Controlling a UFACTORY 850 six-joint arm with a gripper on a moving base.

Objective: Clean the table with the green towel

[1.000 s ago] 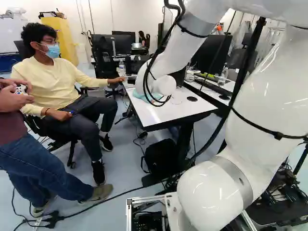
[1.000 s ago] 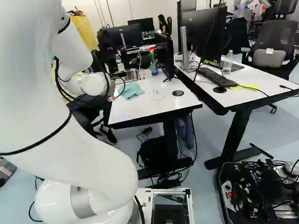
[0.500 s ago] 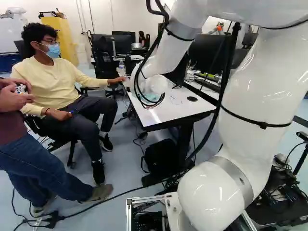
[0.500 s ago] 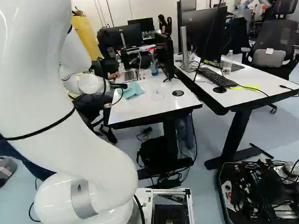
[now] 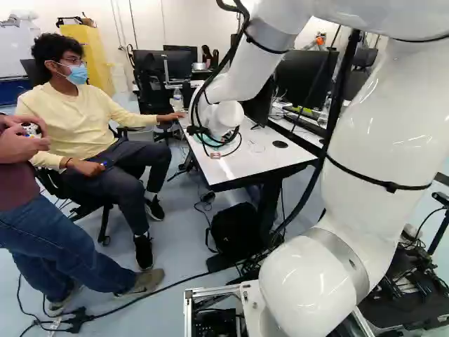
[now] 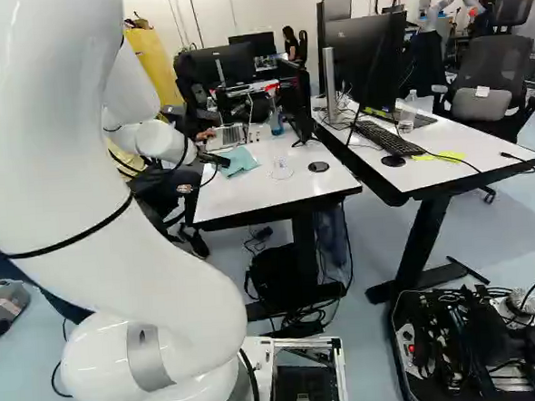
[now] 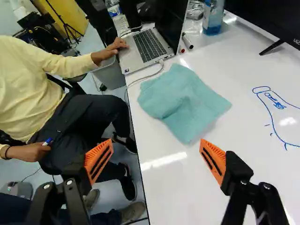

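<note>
In the wrist view, the tool (image 7: 156, 143) is hanging released, its fingers standing wide apart. The green towel (image 7: 185, 103) is lying ahead of it, somewhat toward the middle of the bench (image 7: 187, 192), so the coming reach is probably calling for forward and down. The cloth is spreading flat but rumpled, folds gathering near the laptop (image 7: 149, 44).

In the right base view, the towel is resting by the bench's left edge, toward the far corner.

In the left base view, the arm (image 5: 228, 116) is mostly hiding it.

A marker (image 7: 187, 41) lies beside an open laptop (image 7: 150, 45) — a blue bottle (image 7: 213, 18) stands nearby.
</note>
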